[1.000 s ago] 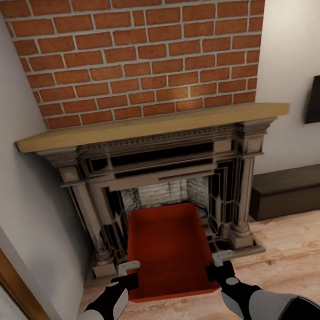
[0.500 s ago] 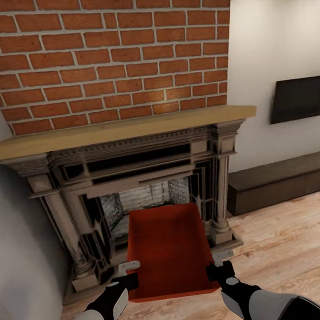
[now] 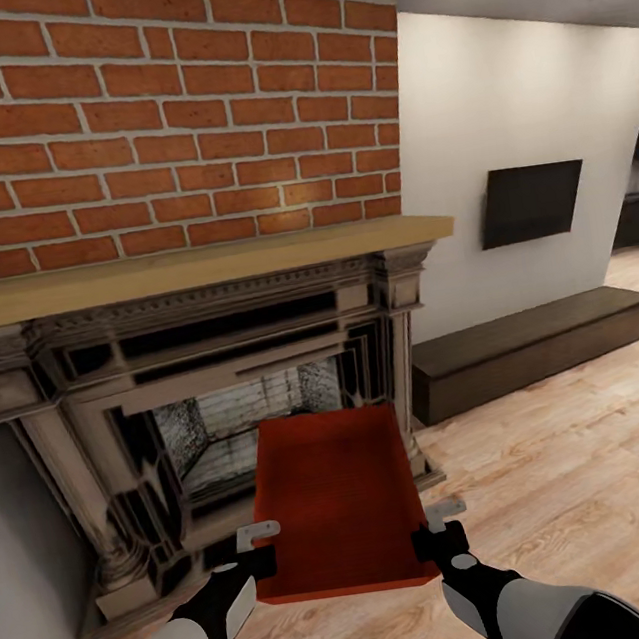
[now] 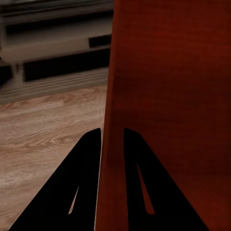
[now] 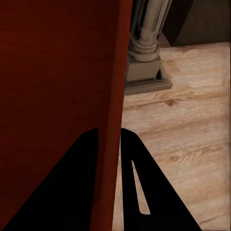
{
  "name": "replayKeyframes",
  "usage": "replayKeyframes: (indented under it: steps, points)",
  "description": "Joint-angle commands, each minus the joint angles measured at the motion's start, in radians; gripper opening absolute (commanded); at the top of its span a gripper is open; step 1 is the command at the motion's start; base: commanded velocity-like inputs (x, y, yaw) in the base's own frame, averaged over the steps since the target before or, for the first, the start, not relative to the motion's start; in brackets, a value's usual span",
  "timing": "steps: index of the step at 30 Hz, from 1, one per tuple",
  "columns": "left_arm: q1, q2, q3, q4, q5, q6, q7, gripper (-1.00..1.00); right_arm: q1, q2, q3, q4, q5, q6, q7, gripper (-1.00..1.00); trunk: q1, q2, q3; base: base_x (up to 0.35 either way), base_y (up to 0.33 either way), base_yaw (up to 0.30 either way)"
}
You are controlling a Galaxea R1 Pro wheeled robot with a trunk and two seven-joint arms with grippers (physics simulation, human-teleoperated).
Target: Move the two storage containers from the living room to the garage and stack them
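both grippers, left (image 3: 257, 550) and right (image 3: 436, 530), pinch the orange bin (image 3: 335, 499) by its thin side walls; turning near the fireplace (image 3: 199, 396), it could slip or clip a column.

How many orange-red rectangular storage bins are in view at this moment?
1. The orange-red rectangular storage bin is held in front of the ornate dark fireplace, its side walls pinched by the left gripper and right gripper. The second may be out of frame.

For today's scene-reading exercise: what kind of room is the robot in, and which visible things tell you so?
Most likely a living room: an ornate fireplace under a red brick chimney, a wall-mounted dark screen, and a light wood plank floor.
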Motion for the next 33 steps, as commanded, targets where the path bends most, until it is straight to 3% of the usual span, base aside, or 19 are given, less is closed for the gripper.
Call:
replayKeyframes:
  steps: [1, 33]
  points:
    - [0.0, -0.007, -0.008, -0.001, 0.004, 0.006, 0.008, -1.0, -0.002, 0.001, -0.01, -0.016, -0.009, -0.004, -0.006, -1.0, 0.0, -0.001, -0.001, 0.0, 0.0, -0.28]
    - [0.0, -0.007, -0.008, -0.001, 0.001, 0.005, 0.008, -1.0, -0.002, 0.001, -0.01, -0.016, -0.009, -0.004, -0.007, -1.0, 0.0, -0.001, -0.001, 0.0, 0.0, -0.28]
